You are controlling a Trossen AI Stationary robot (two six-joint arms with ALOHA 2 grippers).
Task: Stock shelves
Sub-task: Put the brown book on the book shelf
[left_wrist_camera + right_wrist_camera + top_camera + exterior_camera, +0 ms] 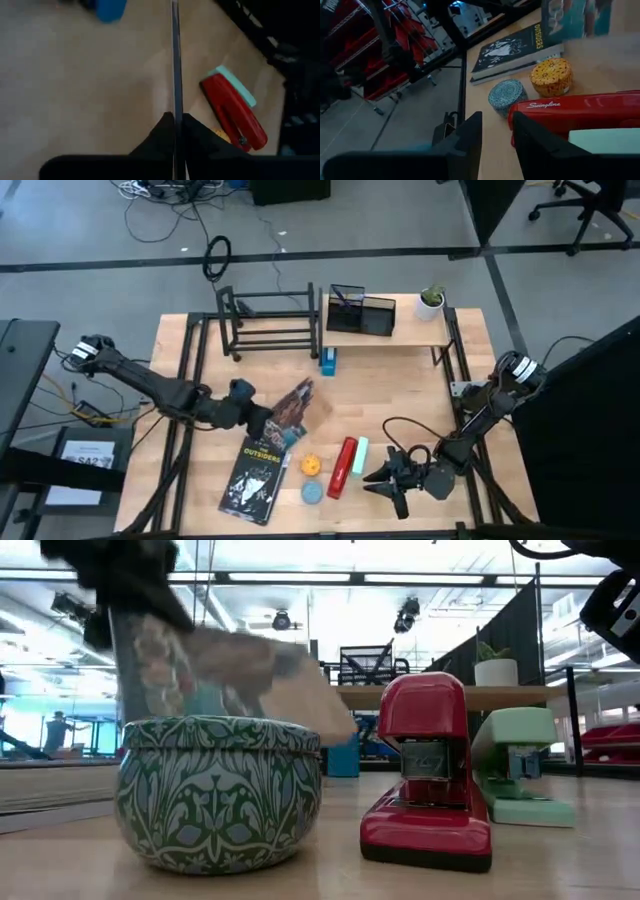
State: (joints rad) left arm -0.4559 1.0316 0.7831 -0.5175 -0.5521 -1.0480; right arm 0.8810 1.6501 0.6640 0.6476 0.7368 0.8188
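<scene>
High view puts the left gripper (268, 418) mid-table, pinched on a thin book (296, 410) whose patterned cover looks motion-blurred, so I can't make out its title. The right gripper (385, 477) rests near the front edge, fingers spread, beside a red stapler (344, 467). At the back stand the shelves: a black slatted rack (268, 322) and a light wooden plank (385, 333) on thin legs.
</scene>
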